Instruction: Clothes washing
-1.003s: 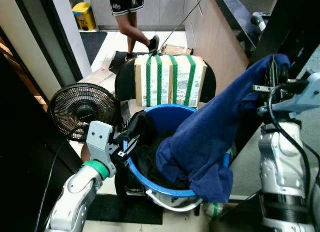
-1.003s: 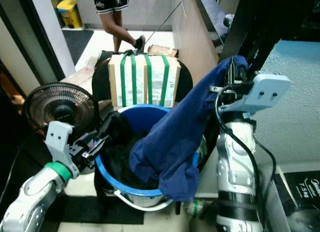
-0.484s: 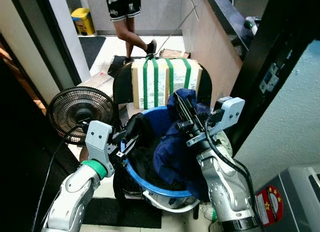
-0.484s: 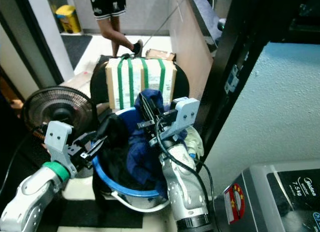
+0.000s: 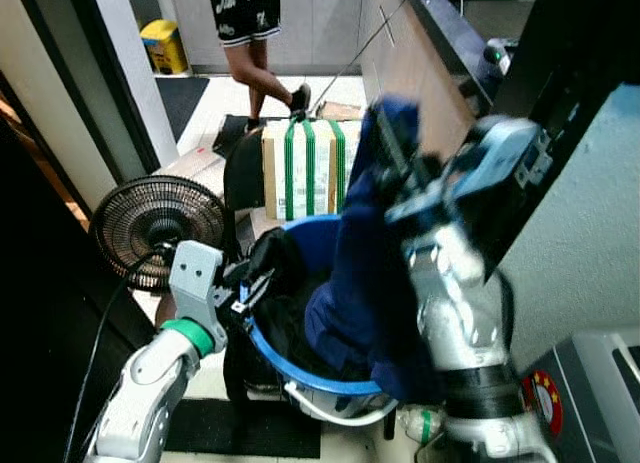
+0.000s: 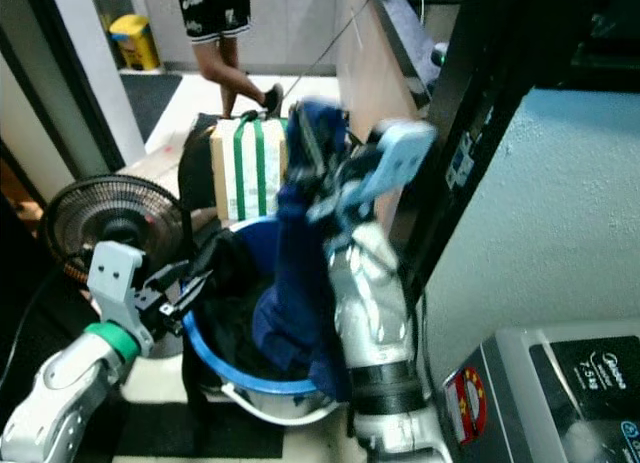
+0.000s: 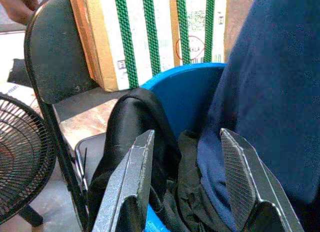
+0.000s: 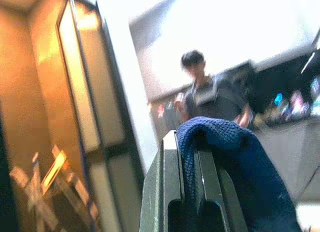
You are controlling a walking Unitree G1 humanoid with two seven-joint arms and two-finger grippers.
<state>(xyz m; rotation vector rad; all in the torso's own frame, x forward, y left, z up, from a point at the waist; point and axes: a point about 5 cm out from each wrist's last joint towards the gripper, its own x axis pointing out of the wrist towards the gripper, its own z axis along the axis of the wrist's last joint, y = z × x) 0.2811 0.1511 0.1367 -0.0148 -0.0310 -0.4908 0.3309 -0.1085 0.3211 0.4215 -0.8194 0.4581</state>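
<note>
Right pincer [image 5: 385, 133]: lifted high above the tub at about 1 o'clock from its centre, fingers pressed together and pinching the top of the blue garment — blurred in the eye views, but the wrist view is showing the knit cloth bunched between the fingers [image 8: 170, 192].

Blue garment [image 5: 355, 273]: hanging in a long fold from the right pincer, its lower part draping down into the tub and over the rim at 4 o'clock, in front of the silver right arm.

Blue tub [image 5: 300, 375]: sitting on a black chair in the middle of the scene, dark clothes lying inside it.

Black garment [image 7: 137, 122]: slung over the tub's rim at 9 o'clock, part inside, part trailing outside.

Left pincer [image 5: 250, 283]: hovering at the tub's 9 o'clock edge, fingers spread — the wrist view is showing the black garment between the two fingers [image 7: 130, 187], contact not clear.

Striped box [image 5: 305, 168]: cardboard with green straps, standing on a black chair [image 7: 55, 71] at 12 o'clock behind the tub.

Fan [image 5: 150, 228]: standing on the floor at 10 o'clock, near the left arm.

Person [image 5: 250, 33]: legs and dark shorts at 12 o'clock, well beyond the box.

Yellow bin [image 5: 165, 43]: far back at 11 o'clock.

Washing machine [image 6: 560, 383]: grey corner showing at 4 o'clock.
</note>
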